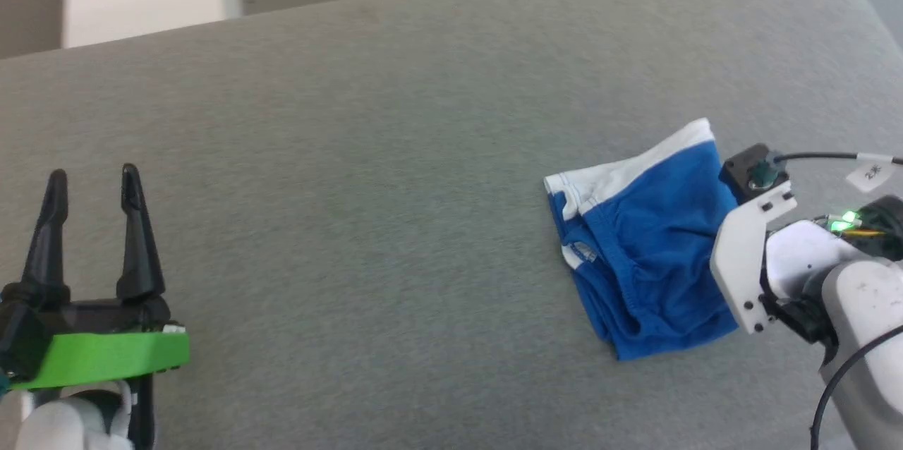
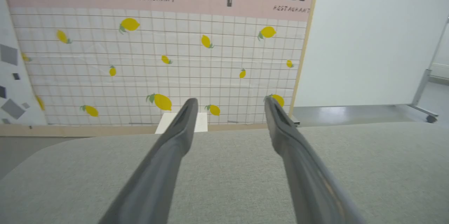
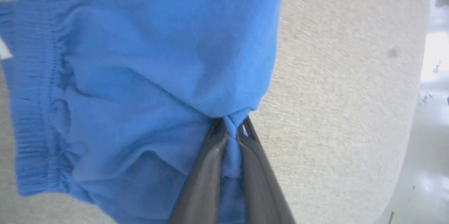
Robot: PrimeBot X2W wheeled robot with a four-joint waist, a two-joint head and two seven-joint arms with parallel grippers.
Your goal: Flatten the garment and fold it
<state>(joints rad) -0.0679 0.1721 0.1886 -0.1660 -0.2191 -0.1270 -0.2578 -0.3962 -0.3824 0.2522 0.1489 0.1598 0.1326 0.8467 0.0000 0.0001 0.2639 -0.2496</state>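
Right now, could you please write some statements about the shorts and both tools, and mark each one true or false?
1. The right tool is shut on an edge of the blue shorts. True.
2. The left tool also holds the shorts. False: it is open and empty, well apart from them.
3. The shorts lie flat and smooth. False: they are bunched and creased.
4. The shorts rest on a grey padded surface. True.

Desk: grey fabric-covered top with rounded corners. Blue shorts lie directly on it, on the right side, near the right edge. They're rumpled, not flat. White trim runs along their far edge, gathered waistband on their left.
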